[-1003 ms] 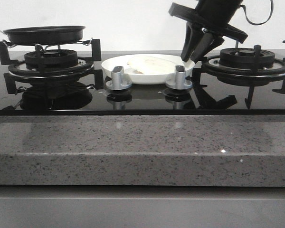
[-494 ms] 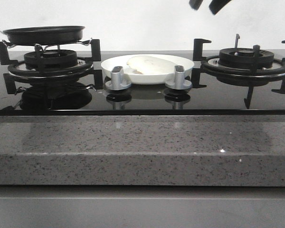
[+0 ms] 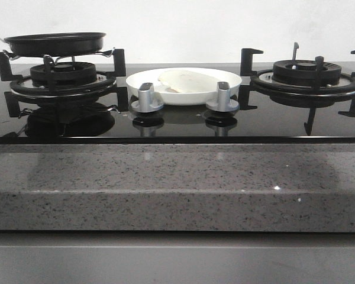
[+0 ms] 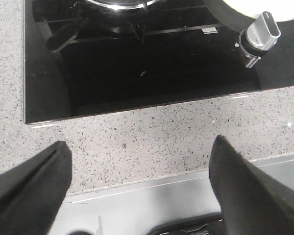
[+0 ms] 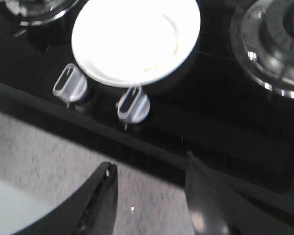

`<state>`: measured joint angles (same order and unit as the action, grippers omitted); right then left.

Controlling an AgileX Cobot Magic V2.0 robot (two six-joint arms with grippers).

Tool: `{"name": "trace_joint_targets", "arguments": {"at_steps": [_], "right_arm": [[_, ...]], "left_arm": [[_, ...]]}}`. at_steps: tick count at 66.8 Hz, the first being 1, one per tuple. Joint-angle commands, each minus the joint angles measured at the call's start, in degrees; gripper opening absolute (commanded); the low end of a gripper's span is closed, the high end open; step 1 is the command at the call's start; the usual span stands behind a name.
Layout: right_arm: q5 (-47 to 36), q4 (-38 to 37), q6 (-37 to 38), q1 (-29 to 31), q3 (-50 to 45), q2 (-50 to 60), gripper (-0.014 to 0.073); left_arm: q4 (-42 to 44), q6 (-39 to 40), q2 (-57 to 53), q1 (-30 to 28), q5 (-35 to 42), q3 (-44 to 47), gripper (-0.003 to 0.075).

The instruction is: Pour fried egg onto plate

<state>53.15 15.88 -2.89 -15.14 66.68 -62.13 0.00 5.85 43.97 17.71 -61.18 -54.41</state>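
The white plate sits on the black glass hob between the two burners, behind two silver knobs. The fried egg lies flat in it as a pale off-white slab; its yolk does not show. The plate also shows in the right wrist view, washed out. The black frying pan rests level on the left burner. My left gripper is open and empty over the granite counter edge. My right gripper is open and empty above the counter in front of the knobs. Neither gripper shows in the front view.
Two silver knobs stand in front of the plate. The right burner with black pan supports is bare. A speckled granite counter runs along the front of the hob.
My right gripper was beside the plate's right rim, rose out of the top of the front view, and is now gone from it. The plate, egg and pan have not moved.
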Motion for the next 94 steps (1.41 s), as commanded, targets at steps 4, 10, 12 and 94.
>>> {"name": "trace_joint_targets", "arguments": {"at_steps": [4,10,12,94], "right_arm": [[-4.77,0.08,-1.15,-0.09,-6.38,9.23,0.036],[-5.2,0.08,-1.15,-0.09,-11.29,14.97,0.036],[-5.2,0.08,-1.15,-0.09,-12.94,17.02,0.036],[-3.6,0.13,-1.15,-0.09,-23.79,30.44,-0.0069]], "left_arm": [[0.0,0.62,-0.21,0.51,4.55,-1.1,0.0566],[0.0,0.62,-0.21,0.51,4.67,-0.86,0.0566],[0.0,0.62,-0.21,0.51,4.67,-0.86,0.0566],[0.0,0.62,-0.21,0.51,4.67,-0.86,-0.002]]}}
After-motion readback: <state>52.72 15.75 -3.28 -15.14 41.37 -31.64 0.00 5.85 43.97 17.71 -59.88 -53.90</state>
